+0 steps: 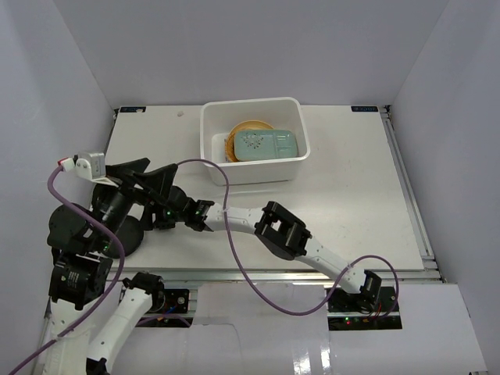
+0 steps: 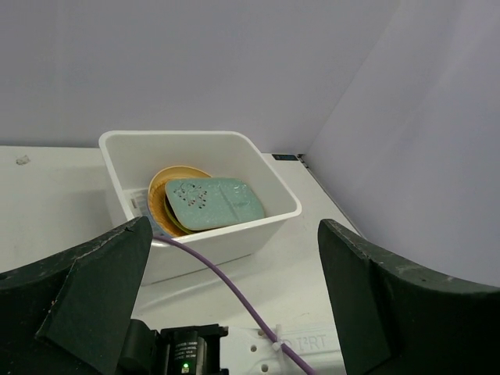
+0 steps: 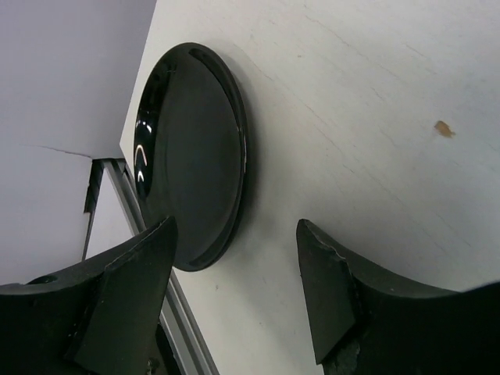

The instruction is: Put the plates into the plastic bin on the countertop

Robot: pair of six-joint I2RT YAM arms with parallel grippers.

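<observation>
The white plastic bin stands at the back middle of the countertop. It holds a stack of plates with the oblong mint-green plate on top and a tan-orange plate under it. A black plate lies near the front left edge. My right gripper is open just beside it. In the right wrist view the black plate lies ahead of my open right gripper, by its left finger and not touching. My left gripper hovers open and empty above. It faces the bin and the mint-green plate.
A purple cable loops from the right wrist over the right arm. The metal rail runs close in front of the black plate at the front edge. White walls enclose the table on three sides.
</observation>
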